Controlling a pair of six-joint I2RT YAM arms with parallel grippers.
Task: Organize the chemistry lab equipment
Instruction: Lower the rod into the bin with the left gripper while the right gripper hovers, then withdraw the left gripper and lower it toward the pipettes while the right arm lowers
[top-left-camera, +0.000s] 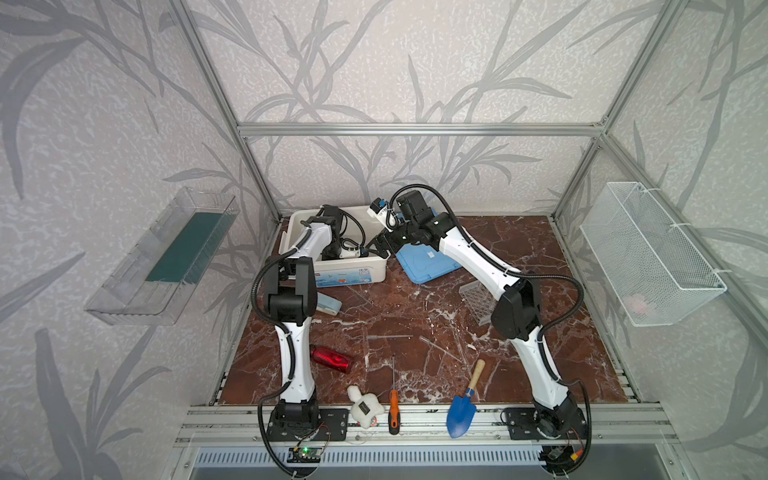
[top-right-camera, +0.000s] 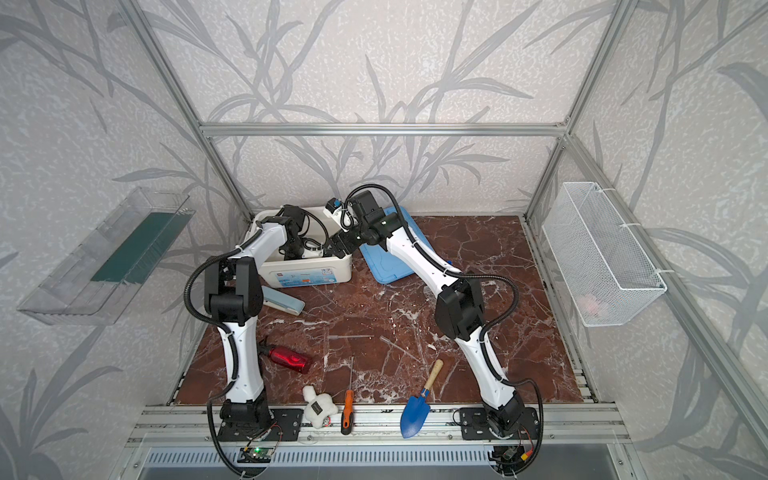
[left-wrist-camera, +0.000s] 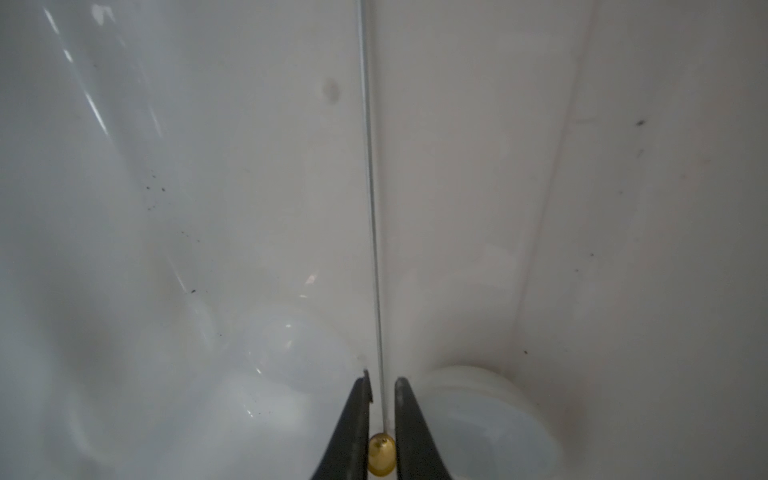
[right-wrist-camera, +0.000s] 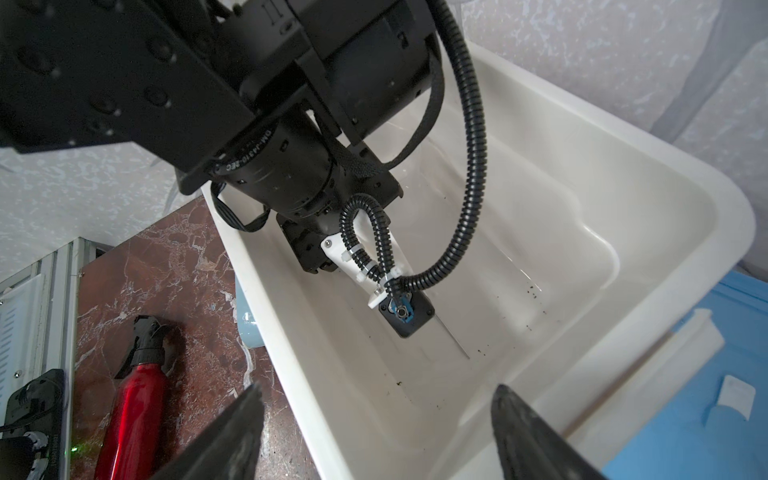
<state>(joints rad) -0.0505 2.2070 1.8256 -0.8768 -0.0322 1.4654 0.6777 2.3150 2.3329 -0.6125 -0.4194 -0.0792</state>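
My left gripper (left-wrist-camera: 382, 380) reaches down into the white bin (top-left-camera: 376, 266). A thin grey rod (left-wrist-camera: 371, 187) runs between its jaws, which stand a little apart with a gap on each side of it. A small white round dish (left-wrist-camera: 478, 419) lies beside the fingers, and a blurred clear vessel (left-wrist-camera: 291, 349) lies on the other side. My right gripper (right-wrist-camera: 378, 395) hovers open and empty over the bin's rim (right-wrist-camera: 291, 316), and the rod's end (right-wrist-camera: 455, 341) shows past the left wrist. On the table lie the clear grid rack (top-left-camera: 478, 301) and two more thin rods (top-left-camera: 390, 336) (top-left-camera: 440, 349).
A blue lid (top-left-camera: 428, 262) lies right of the bin. A blue-grey stapler (top-left-camera: 330, 305), red bottle (top-left-camera: 331, 360), white plush (top-left-camera: 365, 406), orange screwdriver (top-left-camera: 393, 409) and blue trowel (top-left-camera: 463, 411) lie toward the front. A wire basket (top-left-camera: 648, 253) and clear tray (top-left-camera: 166, 257) hang on the side walls.
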